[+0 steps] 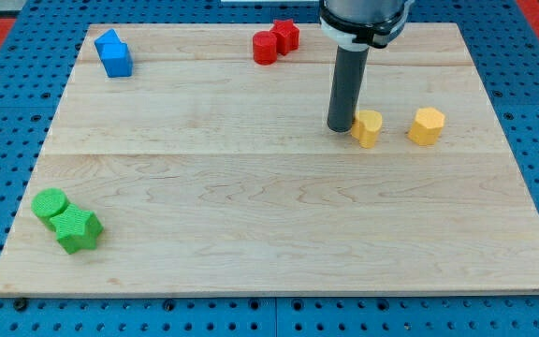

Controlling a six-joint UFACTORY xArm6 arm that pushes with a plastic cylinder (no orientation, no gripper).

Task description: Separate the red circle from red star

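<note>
The red circle (265, 47) and the red star (286, 36) sit touching each other near the view's top, on the wooden board (269, 215). The circle is to the lower left of the star. My tip (341, 127) rests on the board well below and to the right of the red pair, right beside the left side of a yellow heart-shaped block (368, 128).
A yellow hexagon block (427, 126) lies right of the yellow heart. Two blue blocks (114, 53) sit together at the top left. A green circle (50, 204) and a green star (77, 229) sit at the bottom left.
</note>
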